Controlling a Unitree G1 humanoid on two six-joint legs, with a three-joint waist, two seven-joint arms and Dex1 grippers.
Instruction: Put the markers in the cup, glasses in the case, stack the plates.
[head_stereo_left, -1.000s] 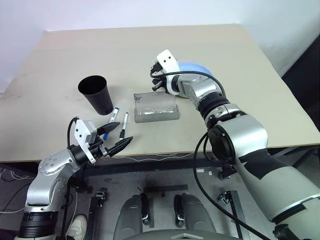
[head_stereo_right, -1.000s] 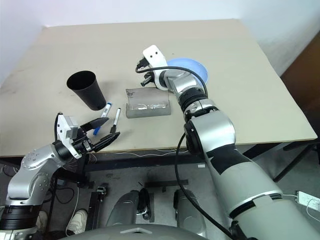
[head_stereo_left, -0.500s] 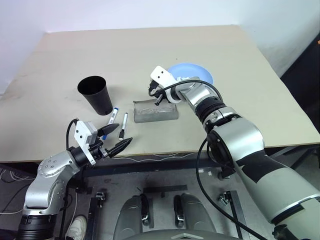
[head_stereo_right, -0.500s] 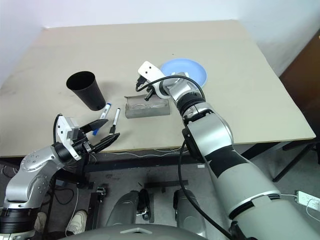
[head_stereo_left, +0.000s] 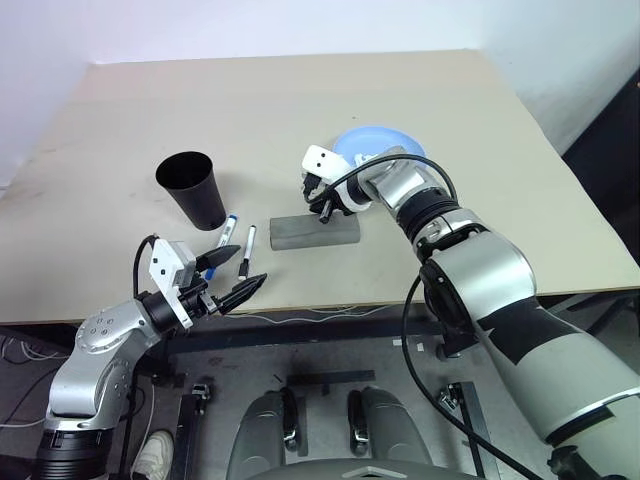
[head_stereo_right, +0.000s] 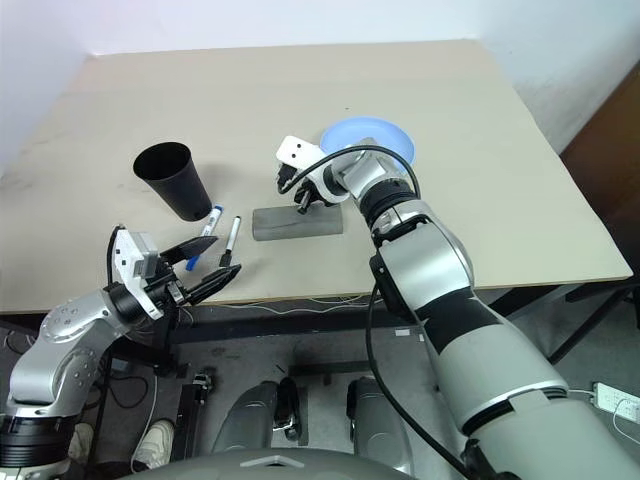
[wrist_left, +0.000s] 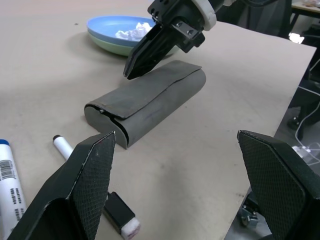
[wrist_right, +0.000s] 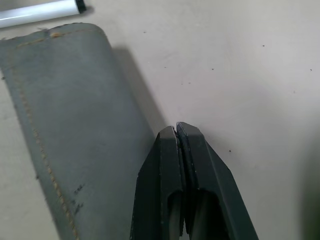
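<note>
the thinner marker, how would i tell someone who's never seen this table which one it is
Start at the black cup near the table's left side; two markers lie side by side just in front of it. The thinner marker is the one nearer the grey case, black-capped, not blue like its neighbour.

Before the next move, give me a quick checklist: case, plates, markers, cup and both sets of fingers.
1. Grey hard-shell spectacle case lid down: ok.
2. Light blue round plate stacked on the pale mint green plate: ok.
3. Blue-capped white marker and black-capped white marker in the tall black plastic cup: not ok, both lie on the table.
4. Cup upright: ok.
5. Left gripper fingers open, empty: ok.
6. Right gripper fingers shut, empty, at the case lid: ok.
</note>
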